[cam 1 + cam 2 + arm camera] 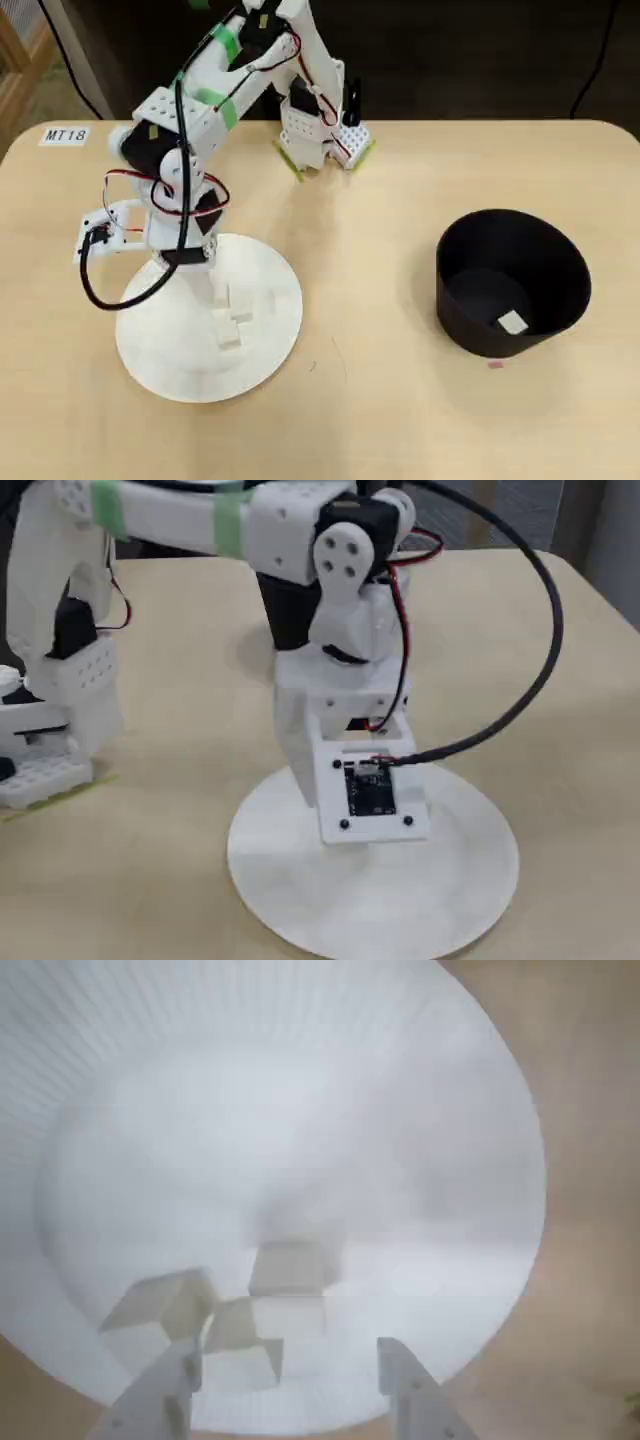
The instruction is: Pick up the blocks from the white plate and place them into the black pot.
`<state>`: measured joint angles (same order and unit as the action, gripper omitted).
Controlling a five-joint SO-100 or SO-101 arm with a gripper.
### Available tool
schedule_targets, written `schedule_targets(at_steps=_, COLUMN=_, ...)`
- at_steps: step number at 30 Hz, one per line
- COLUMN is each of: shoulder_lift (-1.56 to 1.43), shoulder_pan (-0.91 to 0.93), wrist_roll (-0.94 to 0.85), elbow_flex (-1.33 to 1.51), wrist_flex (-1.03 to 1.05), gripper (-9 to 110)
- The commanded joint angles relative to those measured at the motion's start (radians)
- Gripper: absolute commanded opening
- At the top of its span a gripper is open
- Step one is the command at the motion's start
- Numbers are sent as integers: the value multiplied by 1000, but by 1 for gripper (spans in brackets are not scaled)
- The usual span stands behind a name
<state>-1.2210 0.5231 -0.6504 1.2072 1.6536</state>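
1. Fingertips (180, 1400) fill bottom edge of wrist view; gripper (290, 1380) hangs low over the white plate (300, 1090), jaws apart, nothing between them yet.
2. L to R in wrist view: three blocks bunched on plate. Left block (155, 1305) tilted; lower block (240, 1350) just beside left finger, may be touching, can't tell; upper block (290, 1268) sits behind, touching the lower one.
3. Overhead view: plate w/ arm over it at left; black pot (512, 285) well apart at right, one block (512, 322) already inside.
4. Risk: blocks packed tight. Left finger looks set to land on or beside lower block rather than straddle it, so closing could shove the cluster, tip a cube, or pinch two at once.
5. Risk: white-on-white, soft focus; block edges hard to read.
6. Fixed view: wrist camera mount (365, 790) hides jaws and blocks.
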Motion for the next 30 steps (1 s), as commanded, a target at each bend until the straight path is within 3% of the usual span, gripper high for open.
schedule_targets(at_steps=1, shoulder_lift=-14, shoulder_pan=18, wrist_roll=6, elbow_flex=3, wrist_flex=5, gripper=28)
schedule_targets(at_steps=30, shoulder_lift=61, shoulder_pan=-25, wrist_roll=12, elbow_flex=77, wrist_flex=-11, gripper=29)
